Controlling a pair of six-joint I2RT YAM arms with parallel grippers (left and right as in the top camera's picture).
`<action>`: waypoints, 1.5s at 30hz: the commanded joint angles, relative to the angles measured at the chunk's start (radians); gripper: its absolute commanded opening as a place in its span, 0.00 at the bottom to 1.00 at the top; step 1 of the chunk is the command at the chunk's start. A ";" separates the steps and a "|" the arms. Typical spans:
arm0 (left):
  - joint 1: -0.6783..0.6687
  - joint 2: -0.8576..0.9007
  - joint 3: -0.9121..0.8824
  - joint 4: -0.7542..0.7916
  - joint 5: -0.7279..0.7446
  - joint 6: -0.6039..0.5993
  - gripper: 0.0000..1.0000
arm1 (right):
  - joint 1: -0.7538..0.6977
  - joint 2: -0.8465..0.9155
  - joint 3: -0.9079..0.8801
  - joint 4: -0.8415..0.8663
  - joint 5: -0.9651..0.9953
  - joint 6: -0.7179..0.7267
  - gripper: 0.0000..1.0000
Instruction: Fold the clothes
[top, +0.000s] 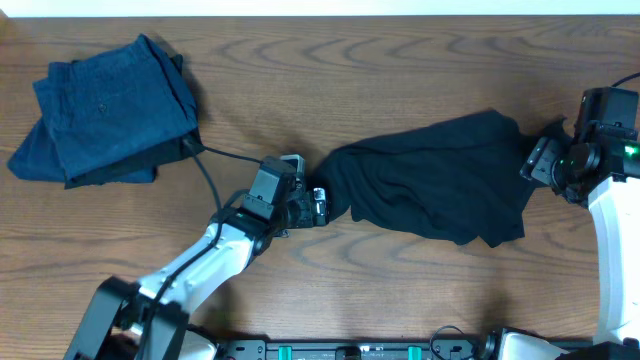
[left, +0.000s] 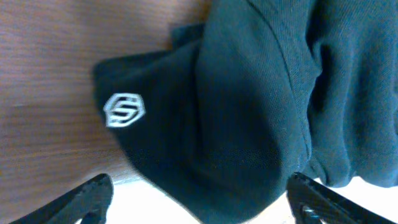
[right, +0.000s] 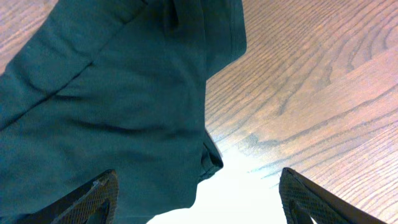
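"Where's the black garment (top: 430, 180) lying?"
"Stretched left to right. The left gripper (top: 318, 205) is at its logo (left: 124, 111) end and the right gripper (top: 535, 160) at the other, both with jaws apart. The blue pile (top: 105, 110) sits far left."

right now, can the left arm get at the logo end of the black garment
Probably yes: the left gripper stands open right at the logo end of the black garment, with nothing in between.

place: robot lab (likely) | cues: wood-grain table (top: 400, 80), left arm (top: 215, 255), right arm (top: 608, 235)
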 joint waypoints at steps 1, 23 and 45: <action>-0.017 0.042 0.023 0.024 0.060 -0.056 0.87 | -0.003 0.000 0.010 -0.006 0.014 0.014 0.81; -0.016 -0.329 0.343 0.261 0.073 0.002 0.06 | -0.001 0.000 0.010 -0.019 -0.100 -0.082 0.82; -0.009 -0.349 0.534 0.386 -0.126 0.146 0.06 | 0.268 0.021 0.010 0.000 -0.327 -0.334 0.83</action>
